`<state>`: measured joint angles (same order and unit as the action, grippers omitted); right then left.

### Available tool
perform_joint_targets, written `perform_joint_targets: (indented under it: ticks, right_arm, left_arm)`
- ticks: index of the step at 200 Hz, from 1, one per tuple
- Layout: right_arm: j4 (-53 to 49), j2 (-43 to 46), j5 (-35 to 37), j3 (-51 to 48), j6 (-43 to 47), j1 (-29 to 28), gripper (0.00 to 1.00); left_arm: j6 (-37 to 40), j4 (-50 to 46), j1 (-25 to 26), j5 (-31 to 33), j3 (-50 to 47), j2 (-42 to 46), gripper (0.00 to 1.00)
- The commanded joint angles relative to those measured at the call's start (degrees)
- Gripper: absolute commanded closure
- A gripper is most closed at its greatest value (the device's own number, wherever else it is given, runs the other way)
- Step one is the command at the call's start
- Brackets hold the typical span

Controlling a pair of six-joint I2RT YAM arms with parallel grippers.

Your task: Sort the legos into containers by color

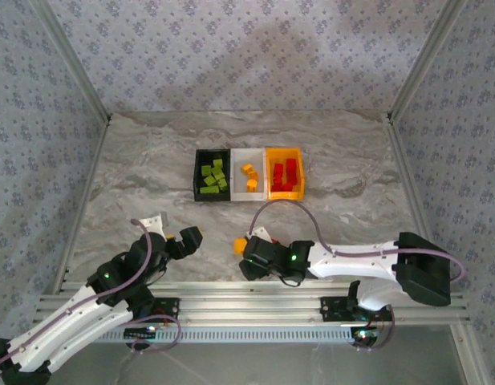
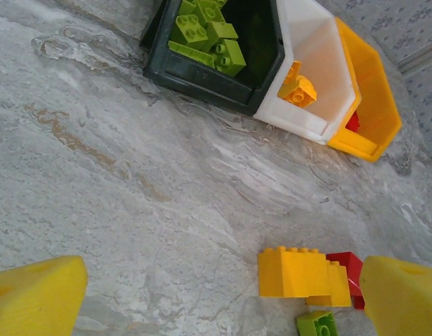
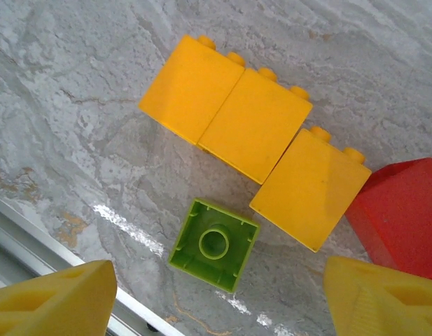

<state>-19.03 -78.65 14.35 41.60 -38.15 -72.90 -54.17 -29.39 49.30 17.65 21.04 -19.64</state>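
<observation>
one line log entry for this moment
left gripper: open, empty | right gripper: open over upside-down green brick | beside it: three orange bricks, one red brick

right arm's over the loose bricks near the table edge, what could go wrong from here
1. The lime green brick sits close beside the orange bricks and red brick; the open right fingers may catch a neighbour when closing.
2. It lies near the metal rail, so a nudge could push it onto the rail.
</observation>
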Motion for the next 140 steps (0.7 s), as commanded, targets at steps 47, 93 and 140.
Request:
perform_joint_targets:
  ticks: [47,93,140]
  right_arm:
    - [-4.61,-10.44,-1.43,5.74,0.05,0.37,0.35]
    - [-6.35,-15.33,0.54,8.79,0.2,0.48,0.47]
    - [-5.13,-12.78,1.31,7.91,1.02,0.6,0.65]
  left_arm:
    - [-0.41,-1.57,0.23,0.99,0.46,-0.41,0.0]
    - [0.15,-1.54,0.35,0.64,1.29,-0.54,0.0]
    - [0.8,-1.33,0.27,0.46,1.88,-1.01,0.0]
